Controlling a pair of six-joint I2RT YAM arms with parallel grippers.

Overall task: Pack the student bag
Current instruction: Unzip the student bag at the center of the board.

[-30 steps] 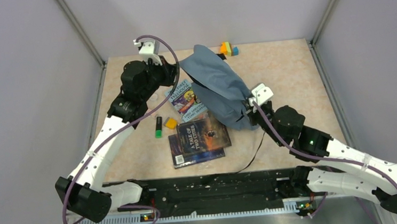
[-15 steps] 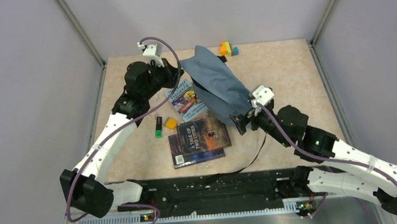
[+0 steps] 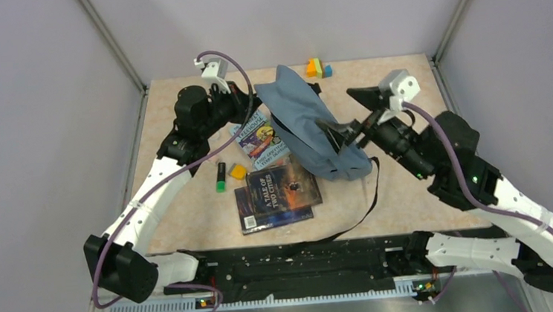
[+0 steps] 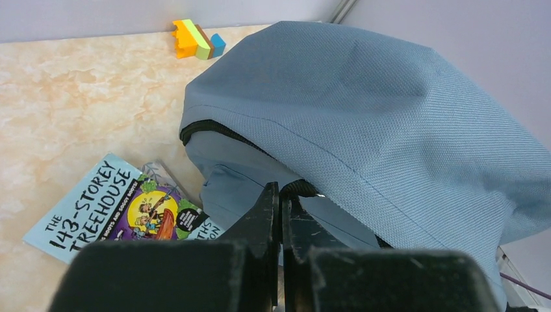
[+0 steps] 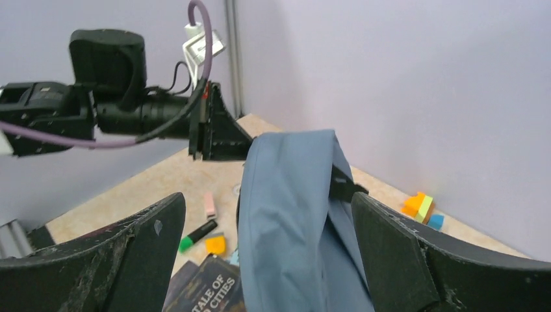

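The student bag point(image 3: 307, 124), grey-blue fabric, lies slanted across the table's middle, its top end raised. My left gripper point(image 4: 281, 194) is shut on a black loop at the bag's zipper edge and holds that end up; the same gripper point(image 5: 206, 127) shows in the right wrist view at the bag's raised end. My right gripper point(image 3: 338, 110) hangs above the bag's lower half with its jaws wide open. In its own view, the right gripper point(image 5: 266, 195) straddles the bag point(image 5: 292, 214) without touching it.
The 143-Storey Treehouse book point(image 3: 259, 139) lies partly under the bag. Two dark books point(image 3: 282, 191), a green highlighter point(image 3: 221, 177) and a yellow eraser point(image 3: 238, 172) lie nearer the front. Coloured blocks point(image 3: 318, 68) stand at the back wall. A black strap point(image 3: 370, 193) trails forward.
My right gripper has opened, let go of the bag's lower end and risen back to the right. The bag's lower end has dropped onto the table. The left arm shifted slightly.
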